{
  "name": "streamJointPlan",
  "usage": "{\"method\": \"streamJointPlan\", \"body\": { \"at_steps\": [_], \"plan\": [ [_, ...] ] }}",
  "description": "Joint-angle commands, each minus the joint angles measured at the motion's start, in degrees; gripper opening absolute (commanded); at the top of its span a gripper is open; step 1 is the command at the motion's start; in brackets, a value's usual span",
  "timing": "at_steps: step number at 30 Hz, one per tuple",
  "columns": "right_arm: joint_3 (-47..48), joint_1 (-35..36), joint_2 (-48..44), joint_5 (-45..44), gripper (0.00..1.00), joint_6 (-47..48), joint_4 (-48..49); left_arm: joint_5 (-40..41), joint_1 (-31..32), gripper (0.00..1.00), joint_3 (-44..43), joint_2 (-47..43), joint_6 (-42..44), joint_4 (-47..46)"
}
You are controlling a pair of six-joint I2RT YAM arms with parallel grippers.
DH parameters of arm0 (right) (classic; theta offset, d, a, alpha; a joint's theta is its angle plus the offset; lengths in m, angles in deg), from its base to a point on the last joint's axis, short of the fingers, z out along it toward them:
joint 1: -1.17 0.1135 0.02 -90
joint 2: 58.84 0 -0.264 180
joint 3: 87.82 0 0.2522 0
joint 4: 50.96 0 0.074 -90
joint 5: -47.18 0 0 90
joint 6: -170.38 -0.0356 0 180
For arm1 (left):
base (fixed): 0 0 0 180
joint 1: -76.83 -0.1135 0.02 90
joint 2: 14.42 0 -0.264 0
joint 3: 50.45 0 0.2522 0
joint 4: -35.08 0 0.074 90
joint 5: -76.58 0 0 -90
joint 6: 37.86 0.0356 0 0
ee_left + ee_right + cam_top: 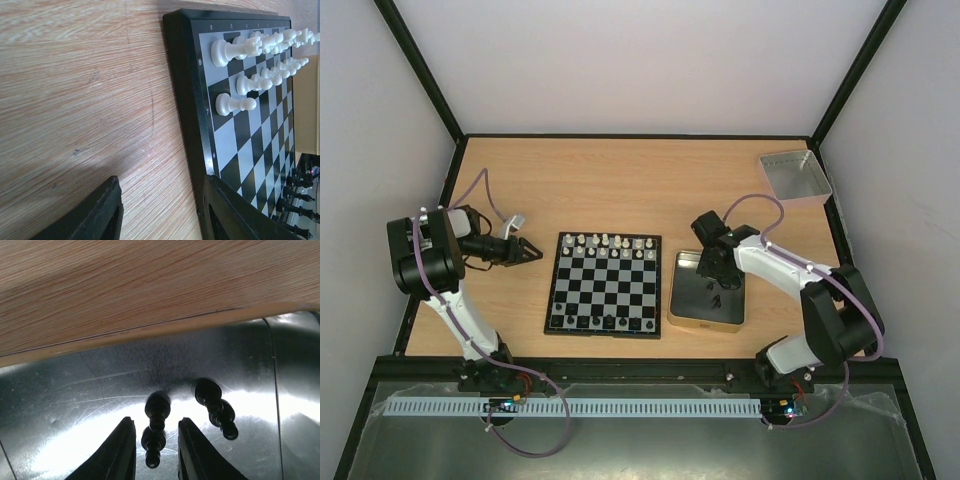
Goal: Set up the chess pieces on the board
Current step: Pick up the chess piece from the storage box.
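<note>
The board (605, 285) lies mid-table, with white chess pieces (610, 245) on its far rows and black ones (605, 320) on its near rows. My left gripper (535, 254) is open and empty, low over the wood beside the board's left border (187, 115). In the left wrist view (161, 179) its right finger is at the board's edge, with white pieces (235, 104) ahead. My right gripper (713, 283) reaches into the gold-rimmed tin (705, 322). In the right wrist view (156, 421) it is open, its jaws on either side of two lying black pieces (157, 407) with gaps showing.
Two more black pieces (217, 407) lie in the tin just right of my right fingers. The tin's rim (150, 330) runs across ahead. A grey square tray (795, 175) stands at the back right corner. Black frame posts and white walls enclose the table.
</note>
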Motion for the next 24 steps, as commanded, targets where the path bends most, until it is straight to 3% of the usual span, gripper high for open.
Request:
{"method": "streamJointPlan", "body": {
  "at_steps": [1, 16, 24],
  "plan": [
    [-1.6, -0.9, 1.2, -0.2, 0.23, 1.3, 2.0, 16.8, -0.4, 0.47, 2.5, 4.9, -0.2, -2.8],
    [-1.8, -2.4, 4.5, 0.2, 0.08, 3.0, 5.0, 17.0, -0.4, 0.47, 2.5, 5.0, -0.5, -3.0],
    [0.0, -2.5, 3.3, -1.8, 0.02, 3.4, 1.1, 16.9, -0.4, 0.47, 2.4, 5.2, -0.4, -2.9]
  ]
}}
